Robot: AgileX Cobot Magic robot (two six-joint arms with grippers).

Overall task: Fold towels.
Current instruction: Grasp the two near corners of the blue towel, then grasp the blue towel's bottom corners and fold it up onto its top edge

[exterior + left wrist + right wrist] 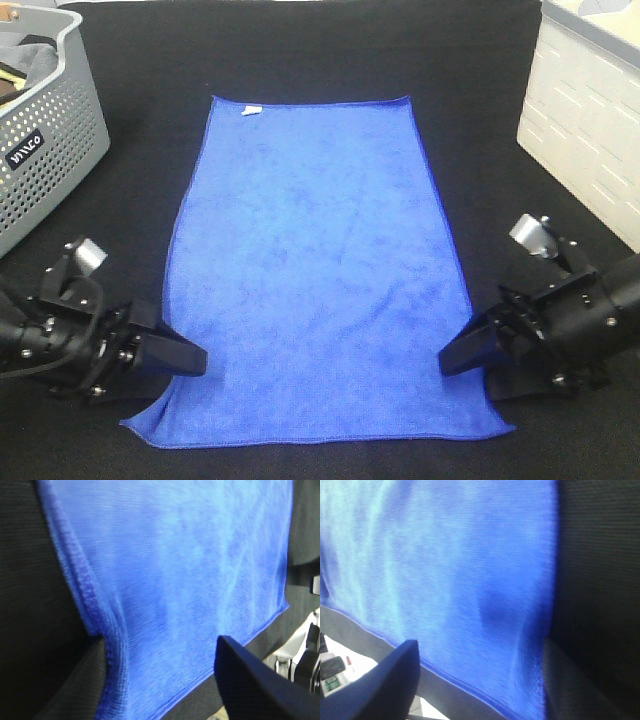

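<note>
The blue towel (315, 270) lies spread flat on the black table, its long side running away from me and a small white tag (252, 110) at its far left corner. My left gripper (190, 358) is low at the towel's near left edge. In the left wrist view its jaws (160, 650) stand wide apart, and the hem of the towel (175, 580) rides up over one finger (92, 680). My right gripper (455, 355) is at the near right edge. Its jaws (480, 647) are also wide, with the border of the towel (445, 570) between them. Neither gripper is pinching the cloth.
A perforated grey basket (50, 150) with cloth inside stands at the back left. A white box (590, 130) stands at the back right. The black table cover (300, 50) surrounds the towel on all sides.
</note>
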